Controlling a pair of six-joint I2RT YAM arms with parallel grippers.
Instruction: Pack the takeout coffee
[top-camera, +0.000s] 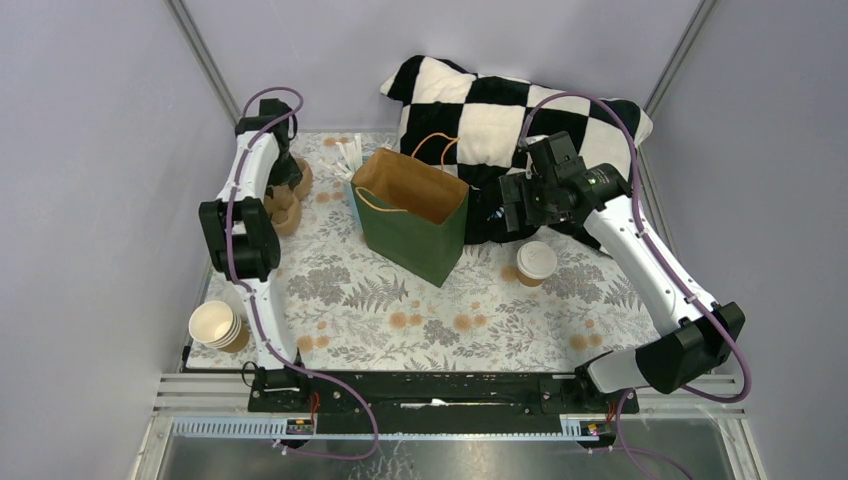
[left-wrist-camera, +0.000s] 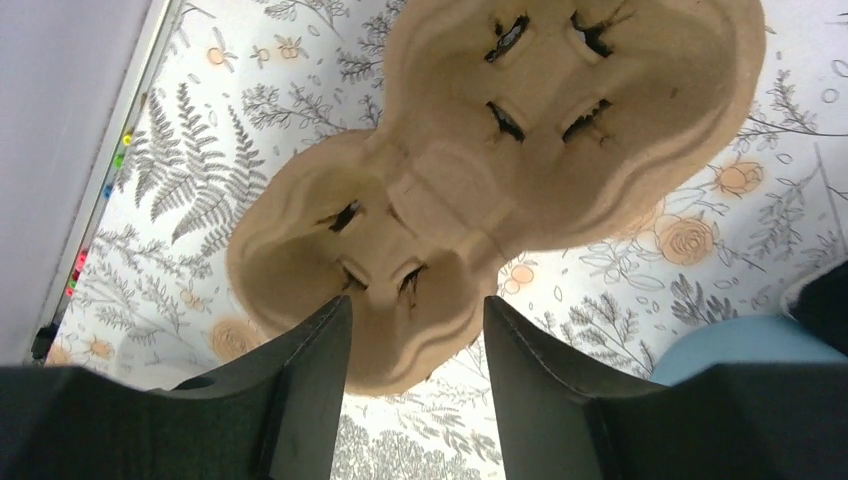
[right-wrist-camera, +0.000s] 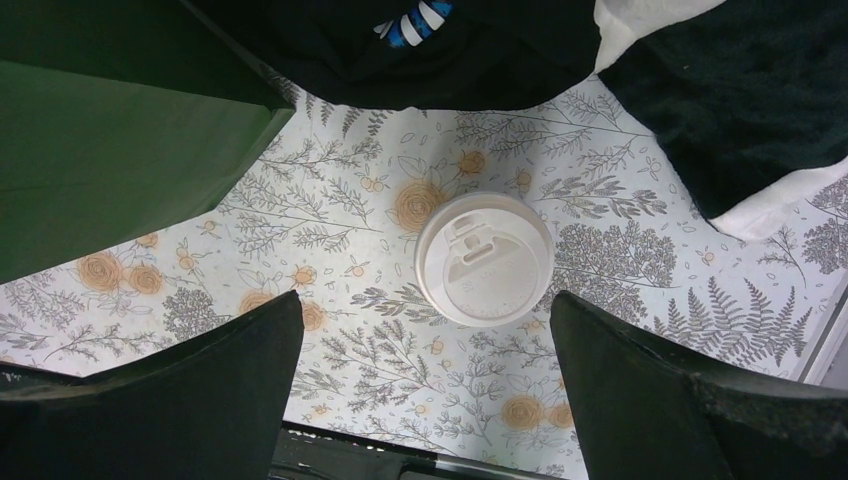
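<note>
Since the takeout coffee (top-camera: 536, 262) stands upright on the table (top-camera: 440, 320), right of the middle and a little apart from the right side of the green bag (top-camera: 410, 215), the step in hand looks like the pick-up. The right gripper (right-wrist-camera: 425, 300) hangs above the cup with its fingers spread wide and nothing between them. In its wrist view the off-white lid sits slightly toward the right finger, not centred in the gap.

To do this well, I would first centre the jaws on the cup, then come straight down until the pads are level with the kraft wall below the lid (the lid rim is a poor hold and could pop off). The fingers should close softly, because thin paper buckles under a hard squeeze. The cup should stay vertical through the lift, rise above the bag's top edge and orange handles, and go down into the open mouth before it is let go.

Toward the far-left corner, the left gripper (left-wrist-camera: 418, 305) has its fingers partly apart, above the pulp cup carrier (left-wrist-camera: 470, 180), and no pinch on it is visible. It is not idle but on the move, with its fingers opening. A stack of lidless cups (top-camera: 215, 325) waits by the near-left corner, well clear of the route.
</note>
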